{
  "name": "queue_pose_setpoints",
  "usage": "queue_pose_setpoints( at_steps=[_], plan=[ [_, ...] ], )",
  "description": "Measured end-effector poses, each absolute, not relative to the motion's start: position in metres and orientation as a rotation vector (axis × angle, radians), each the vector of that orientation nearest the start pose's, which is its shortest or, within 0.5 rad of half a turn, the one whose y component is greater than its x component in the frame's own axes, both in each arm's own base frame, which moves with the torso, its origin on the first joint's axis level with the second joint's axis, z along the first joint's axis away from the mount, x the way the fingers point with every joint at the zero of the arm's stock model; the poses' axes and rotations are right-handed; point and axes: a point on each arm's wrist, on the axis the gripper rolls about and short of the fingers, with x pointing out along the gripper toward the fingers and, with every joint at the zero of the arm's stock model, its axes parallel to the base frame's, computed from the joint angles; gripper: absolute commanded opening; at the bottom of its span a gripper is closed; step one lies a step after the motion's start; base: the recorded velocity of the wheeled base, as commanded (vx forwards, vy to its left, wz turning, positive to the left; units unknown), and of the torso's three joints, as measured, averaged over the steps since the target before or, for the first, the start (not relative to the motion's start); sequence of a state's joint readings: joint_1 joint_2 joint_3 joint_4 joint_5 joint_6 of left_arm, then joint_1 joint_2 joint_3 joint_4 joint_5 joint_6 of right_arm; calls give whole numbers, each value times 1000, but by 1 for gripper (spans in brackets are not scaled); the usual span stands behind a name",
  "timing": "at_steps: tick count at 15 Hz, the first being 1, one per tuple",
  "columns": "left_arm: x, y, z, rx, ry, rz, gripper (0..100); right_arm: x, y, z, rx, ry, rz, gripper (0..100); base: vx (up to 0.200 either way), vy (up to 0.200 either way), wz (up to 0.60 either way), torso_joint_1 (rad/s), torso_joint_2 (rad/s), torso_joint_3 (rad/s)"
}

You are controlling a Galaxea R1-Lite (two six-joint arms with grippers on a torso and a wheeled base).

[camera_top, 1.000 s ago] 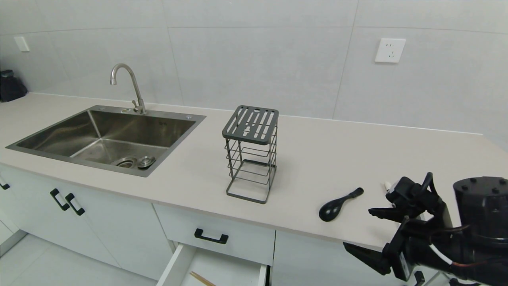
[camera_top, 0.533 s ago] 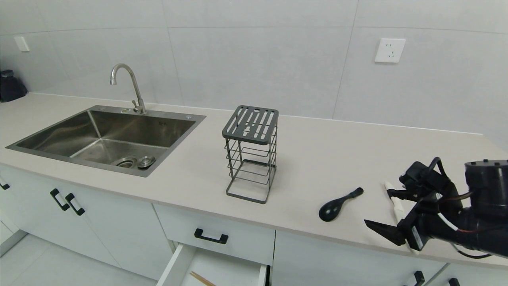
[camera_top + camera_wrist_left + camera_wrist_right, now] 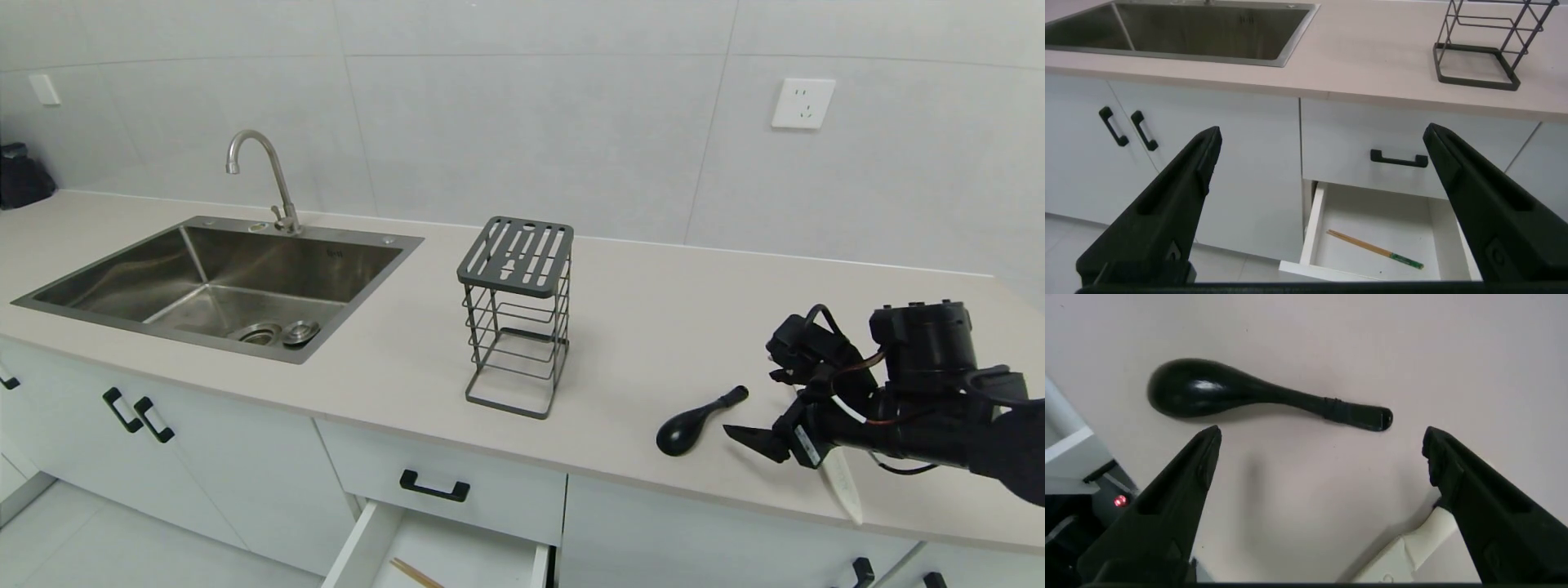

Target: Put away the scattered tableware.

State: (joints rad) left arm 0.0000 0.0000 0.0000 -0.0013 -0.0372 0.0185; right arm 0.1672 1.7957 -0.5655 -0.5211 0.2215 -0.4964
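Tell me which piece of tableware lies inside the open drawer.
The wooden chopsticks: they lie in the drawer under the counter, while the black spoon and the white knife lie on the countertop.

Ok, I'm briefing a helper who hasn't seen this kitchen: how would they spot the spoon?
Start at the wire rack on the counter. Right of it, near the front edge, lies the spoon: all black, round-bowled, unlike the white knife beside it.

The counter (image 3: 669, 302) bears a rack (image 3: 516, 314). To the rack's right lie a spoon (image 3: 695, 422) and, farther, a knife (image 3: 841, 487). The sink (image 3: 220, 282) is on its left.
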Motion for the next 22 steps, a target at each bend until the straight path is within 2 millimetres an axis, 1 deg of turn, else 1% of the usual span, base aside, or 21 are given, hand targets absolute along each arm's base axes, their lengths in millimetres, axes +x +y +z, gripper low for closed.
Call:
queue_pose_setpoints(
  at_steps=[2, 5, 7, 12, 14, 19, 22],
  plan=[
    [-23, -1, 76, 18, -2, -37, 100, 275, 49, 80, -442, 620, 553, 100, 0, 0, 0, 0, 0, 0],
    [-23, -1, 76, 19, -2, -37, 100, 284, 53, 74, -442, 631, 569, 100, 0, 0, 0, 0, 0, 0],
    [-23, -1, 76, 19, -2, -37, 100, 291, 58, 69, -444, 637, 588, 100, 0, 0, 0, 0, 0, 0],
    [-23, -1, 76, 18, -2, -37, 100, 317, 82, 55, -438, 620, 691, 100, 0, 0, 0, 0, 0, 0],
    [-23, -1, 76, 19, -2, -37, 100, 324, 88, 49, -427, 619, 719, 100, 0, 0, 0, 0, 0, 0],
    [-23, -1, 76, 18, -2, -37, 100, 335, 91, 37, -341, 644, 745, 100, 0, 0, 0, 0, 0, 0],
    [-23, -1, 76, 19, -2, -37, 100, 337, 91, 32, -328, 655, 754, 100, 0, 0, 0, 0, 0, 0]
  ],
)
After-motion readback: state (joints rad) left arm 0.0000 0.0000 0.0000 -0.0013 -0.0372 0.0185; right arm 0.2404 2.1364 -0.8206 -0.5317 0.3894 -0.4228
